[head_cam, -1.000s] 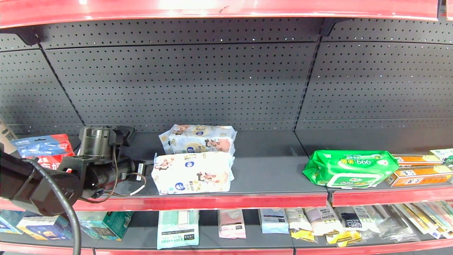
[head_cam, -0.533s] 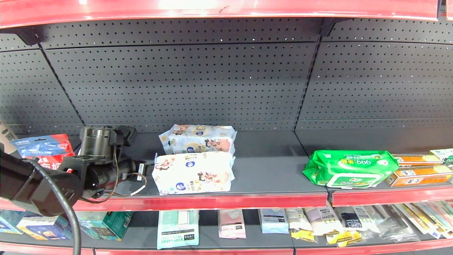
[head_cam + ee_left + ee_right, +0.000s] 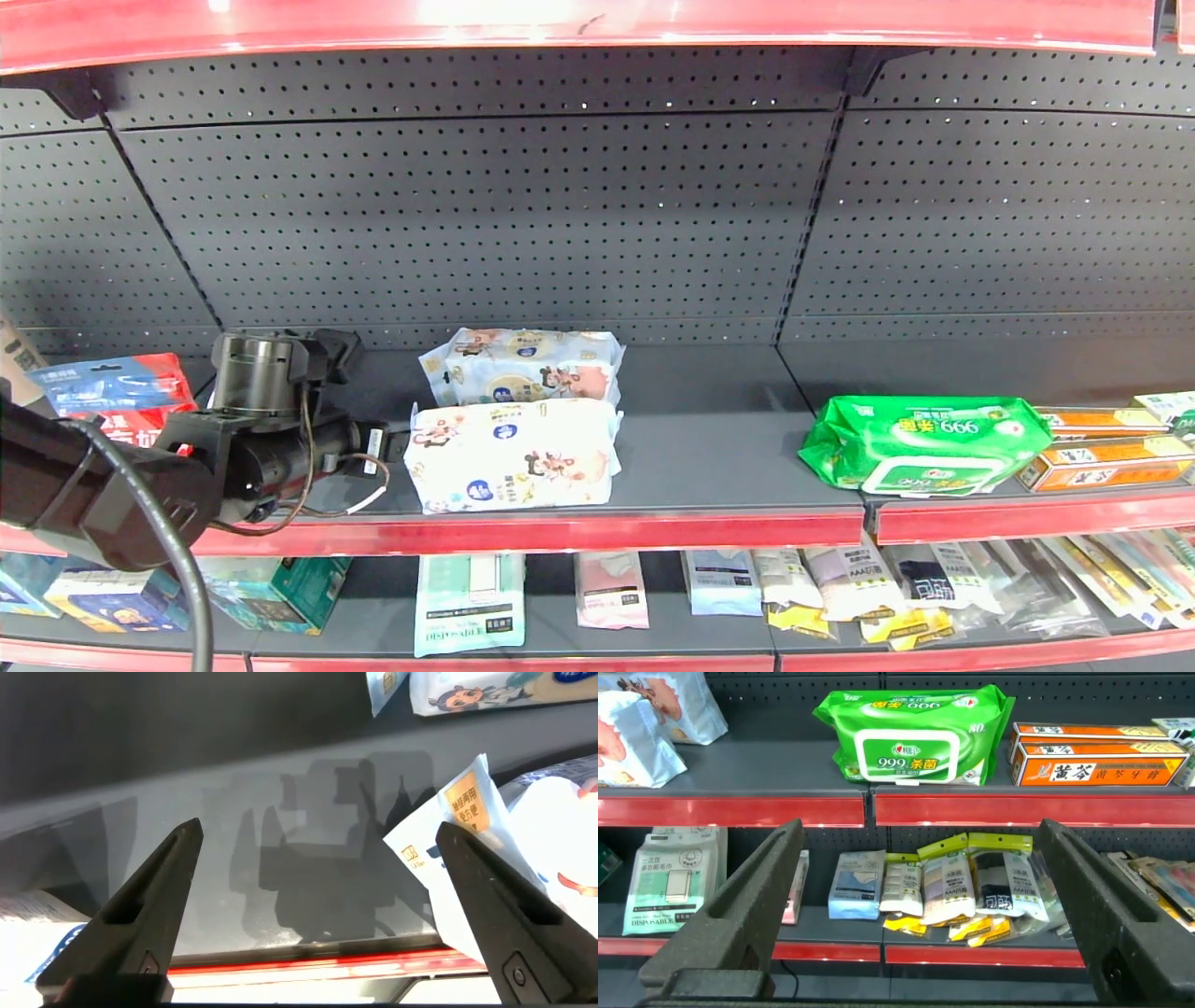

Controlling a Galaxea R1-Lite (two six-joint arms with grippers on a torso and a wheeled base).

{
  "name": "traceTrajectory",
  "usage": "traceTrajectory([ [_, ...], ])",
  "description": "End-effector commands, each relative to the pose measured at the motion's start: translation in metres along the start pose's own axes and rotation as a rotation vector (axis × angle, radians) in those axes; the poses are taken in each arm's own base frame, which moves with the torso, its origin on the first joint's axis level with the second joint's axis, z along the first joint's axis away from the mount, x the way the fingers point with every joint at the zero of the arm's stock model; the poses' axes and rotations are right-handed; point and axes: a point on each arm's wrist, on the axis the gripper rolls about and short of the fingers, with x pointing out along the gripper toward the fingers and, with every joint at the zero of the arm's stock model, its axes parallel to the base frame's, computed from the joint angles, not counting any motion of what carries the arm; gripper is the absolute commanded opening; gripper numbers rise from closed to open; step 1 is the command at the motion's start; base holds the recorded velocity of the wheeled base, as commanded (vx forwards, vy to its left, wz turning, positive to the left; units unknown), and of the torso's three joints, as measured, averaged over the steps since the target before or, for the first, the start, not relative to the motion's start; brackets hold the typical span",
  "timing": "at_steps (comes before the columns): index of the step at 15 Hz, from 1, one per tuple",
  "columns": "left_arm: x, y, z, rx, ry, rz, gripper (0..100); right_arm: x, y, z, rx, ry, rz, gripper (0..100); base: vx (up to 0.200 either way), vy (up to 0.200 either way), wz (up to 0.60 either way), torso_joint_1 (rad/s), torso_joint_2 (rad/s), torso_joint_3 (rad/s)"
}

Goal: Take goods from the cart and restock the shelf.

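Red plastic forms the front lip (image 3: 523, 534) of the grey shelf board (image 3: 709, 448), nearest the onlooker. Just behind it, at the robot's left, the left gripper (image 3: 318, 905) hangs low over the board with its fingers spread wide and nothing between them. Its tips are just beside the front tissue pack (image 3: 512, 455), a soft white pack with cartoon print lying flat. One corner of that pack lies close to one finger. The right gripper (image 3: 910, 915) is also spread and empty. It is held well back from the shelf, facing the green wet-wipe pack (image 3: 924, 443) and the orange boxes (image 3: 1102, 462) beside it. Behind the front pack lies the rear tissue pack (image 3: 523, 366), touching or nearly touching it. Farthest back stands the pegboard back panel (image 3: 485, 215). This looks like the placing step at its end, with the pack set down and let go. The next move would likely be to draw the left arm straight back over the front lip without dragging the pack's corner, then go to the cart for more goods. A red and blue packet (image 3: 112, 397) crowds the arm's outer side. A broad bare stretch of board lies between the tissue packs and the green pack, and the upper shelf (image 3: 579, 23) sits well above.
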Motion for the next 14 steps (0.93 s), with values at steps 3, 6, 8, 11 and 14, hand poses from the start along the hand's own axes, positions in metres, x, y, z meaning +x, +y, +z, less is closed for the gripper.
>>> traceTrajectory([
  [3, 0.000, -0.001, 0.000, 0.002, -0.001, -0.003, 100, 0.000, 0.000, 0.000, 0.000, 0.000, 0.000, 100, 0.000, 0.000, 0.00, 0.000, 0.00, 0.000],
  [6, 0.000, -0.001, -0.001, 0.002, 0.001, -0.003, 100, 0.000, 0.000, 0.000, 0.000, 0.000, 0.000, 100, 0.000, 0.000, 0.00, 0.000, 0.00, 0.000],
  [8, -0.001, -0.001, -0.001, 0.002, 0.001, -0.003, 100, 0.000, 0.000, 0.000, 0.000, 0.002, 0.000, 100, 0.000, 0.000, 0.00, 0.000, 0.00, 0.000],
  [11, -0.006, 0.004, 0.000, -0.007, -0.006, 0.008, 100, 0.000, 0.000, 0.000, 0.000, 0.002, 0.000, 100, 0.000, 0.000, 0.00, 0.000, 0.00, 0.000],
  [14, -0.057, 0.037, -0.001, -0.060, -0.093, 0.053, 100, 0.000, 0.000, 0.000, 0.000, 0.000, 0.000, 100, 0.000, 0.000, 0.00, 0.000, 0.00, 0.000],
])
